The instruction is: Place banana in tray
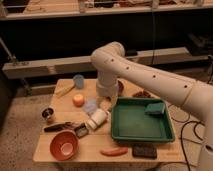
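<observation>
Banana (65, 90), pale yellow, slim, slightly curved, flat on the worktop (92, 144), well left of the gripper (103, 102) and farther back, just beside a blue cup (78, 80). Worktop of light wood, rectangular, on speckled grey floor (17, 135); dark wall and long pale rails behind. Gripper low over the worktop's middle, under the white jointed arm (150, 75); spread or pressed together, cannot tell. Right of the gripper: tray (131, 127), dark green, rectangular, raised rim, green block (155, 108) in its far corner. Nearer and left: white cylinder (97, 119) on its side, round orange bowl (65, 145). Nearer, slightly right: orange-red sausage shape (113, 151).
</observation>
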